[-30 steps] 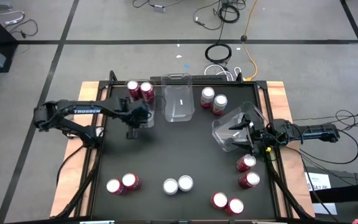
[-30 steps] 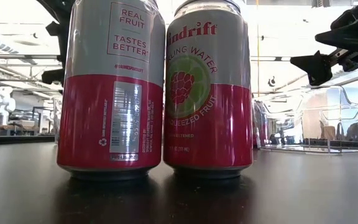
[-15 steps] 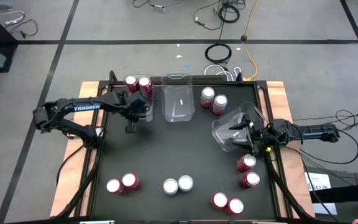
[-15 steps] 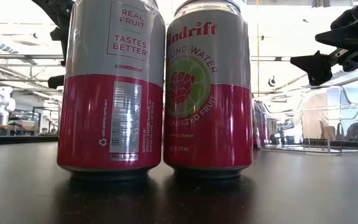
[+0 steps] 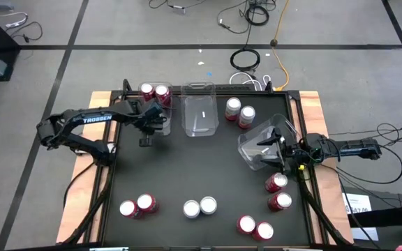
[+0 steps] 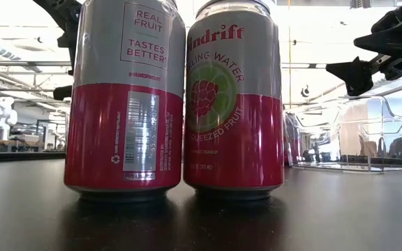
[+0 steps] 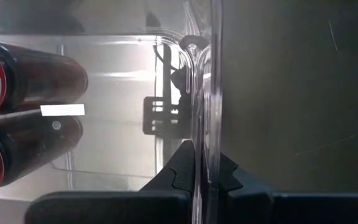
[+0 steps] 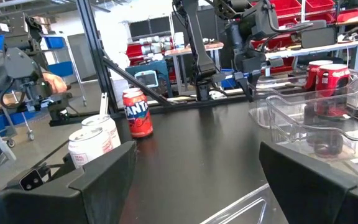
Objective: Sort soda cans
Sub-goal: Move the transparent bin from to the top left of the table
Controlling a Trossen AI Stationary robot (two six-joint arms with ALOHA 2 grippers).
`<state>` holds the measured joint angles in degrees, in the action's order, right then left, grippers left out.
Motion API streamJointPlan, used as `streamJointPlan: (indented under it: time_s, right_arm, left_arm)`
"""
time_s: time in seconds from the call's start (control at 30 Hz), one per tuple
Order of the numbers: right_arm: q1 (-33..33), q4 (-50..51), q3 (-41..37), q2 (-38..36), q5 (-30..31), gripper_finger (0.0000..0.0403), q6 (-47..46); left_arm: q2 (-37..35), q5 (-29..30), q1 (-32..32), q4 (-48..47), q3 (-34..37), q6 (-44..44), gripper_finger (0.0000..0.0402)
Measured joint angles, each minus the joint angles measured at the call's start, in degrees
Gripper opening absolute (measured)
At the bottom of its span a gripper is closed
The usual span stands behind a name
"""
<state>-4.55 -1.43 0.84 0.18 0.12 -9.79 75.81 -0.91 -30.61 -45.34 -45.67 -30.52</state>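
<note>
At the table's far-left corner, the left gripper (image 5: 160,120) pinches a bin (image 5: 160,117) wall—two red cans (image 5: 153,93) inside, likely being repositioned—while the right gripper (image 5: 274,149), jaws wide, waits by another bin (image 5: 257,150).

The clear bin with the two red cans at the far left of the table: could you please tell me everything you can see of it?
The clear bin is a rectangular box of transparent, glossy plastic with thin walls, rounded corners and an open top. It sits near the table's far edge on the left side. Two red soda cans stand upright in its far end; the rest is empty. The left gripper is shut on one wall, a finger on each side.
</note>
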Motion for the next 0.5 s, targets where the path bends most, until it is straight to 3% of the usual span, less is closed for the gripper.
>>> streamJointPlan:
  time_s: [0.2,0.5]
  right_arm:
    - [0.0,0.0,0.0,0.0,0.0,0.0334,0.0]
    - [0.0,0.0,0.0,0.0,0.0,0.0334,0.0]
  left_arm:
    - [0.0,0.1,0.0,0.1,0.0,0.2,0.0027]
    - [0.0,1.0,0.0,0.1,0.0,0.4,0.0082]
